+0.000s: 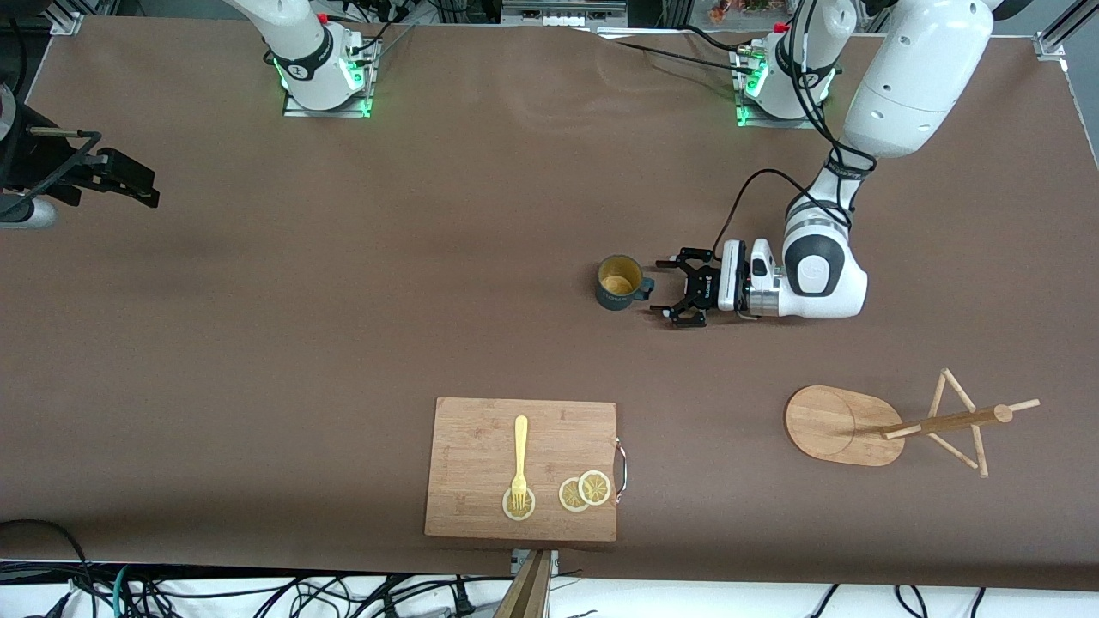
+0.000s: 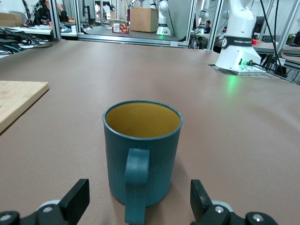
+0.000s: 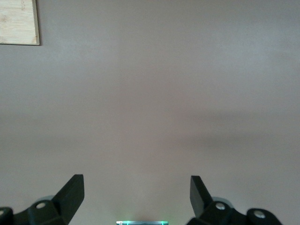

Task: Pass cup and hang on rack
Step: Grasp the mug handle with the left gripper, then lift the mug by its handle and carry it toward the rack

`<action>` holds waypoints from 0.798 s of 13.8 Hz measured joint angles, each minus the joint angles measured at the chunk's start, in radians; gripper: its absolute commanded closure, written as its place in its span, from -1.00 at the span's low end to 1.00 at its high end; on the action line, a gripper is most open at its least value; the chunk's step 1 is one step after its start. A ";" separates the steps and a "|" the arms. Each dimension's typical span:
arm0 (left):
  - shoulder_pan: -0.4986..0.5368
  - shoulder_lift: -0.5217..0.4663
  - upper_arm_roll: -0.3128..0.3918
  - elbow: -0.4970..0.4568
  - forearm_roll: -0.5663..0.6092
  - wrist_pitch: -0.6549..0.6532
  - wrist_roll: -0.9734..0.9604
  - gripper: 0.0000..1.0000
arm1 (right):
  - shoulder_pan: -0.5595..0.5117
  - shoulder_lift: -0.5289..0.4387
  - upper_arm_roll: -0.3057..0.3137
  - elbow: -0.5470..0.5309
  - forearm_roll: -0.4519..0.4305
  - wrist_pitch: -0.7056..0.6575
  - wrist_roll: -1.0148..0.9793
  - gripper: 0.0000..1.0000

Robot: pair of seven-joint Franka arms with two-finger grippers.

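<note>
Fingers: left gripper (image 1: pixel 668 287) spread wide, level with the cup's handle, tips just short of it and touching nothing; right gripper (image 3: pixel 136 197) also spread, holding nothing.
Cup (image 1: pixel 619 282): upright on the brown table (image 1: pixel 343 300), mid-table toward the left arm's end, handle at 3 o'clock pointing at the left gripper; its yellowish inside holds nothing.
Rack (image 1: pixel 893 422): standing upright, oval base flat, pegs splayed; at about 5 o'clock from the cup, nearer the front camera, well apart.
Cutting board (image 1: pixel 522 468): at 7 o'clock from the cup; carries a yellow fork (image 1: pixel 519 463) and three lemon slices (image 1: pixel 585 490), the fork's tines on one slice.
Right arm: waiting at its end of the table, gripper over bare tabletop.
Left wrist view only: cup's smooth wall, handle centred between the fingers (image 2: pixel 77 199).
Right wrist view only: one board corner, bare table.
</note>
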 measured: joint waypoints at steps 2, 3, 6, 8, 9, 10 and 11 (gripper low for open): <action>-0.003 0.010 -0.004 0.000 -0.015 0.000 0.018 0.30 | -0.001 0.005 0.000 0.000 0.000 0.000 0.000 -1.00; -0.003 0.013 -0.005 0.000 -0.015 0.000 0.022 0.55 | -0.001 0.007 0.000 0.000 0.000 0.001 0.000 -1.00; -0.003 0.016 -0.005 0.000 -0.022 0.000 0.026 1.00 | -0.002 0.007 0.000 0.000 0.000 0.001 0.000 -1.00; -0.003 0.016 -0.005 0.000 -0.036 0.000 0.030 1.00 | -0.003 0.007 0.000 0.000 0.001 0.001 0.000 -1.00; -0.002 0.016 -0.005 0.000 -0.045 -0.002 0.030 1.00 | -0.003 0.007 0.000 0.000 0.001 0.001 0.000 -1.00; -0.002 0.017 -0.004 0.000 -0.056 -0.010 0.029 1.00 | -0.003 0.007 0.000 0.000 0.002 0.001 0.000 -1.00; 0.000 0.018 -0.004 0.000 -0.064 -0.025 0.016 1.00 | -0.004 0.007 0.000 0.000 0.002 0.001 0.000 -1.00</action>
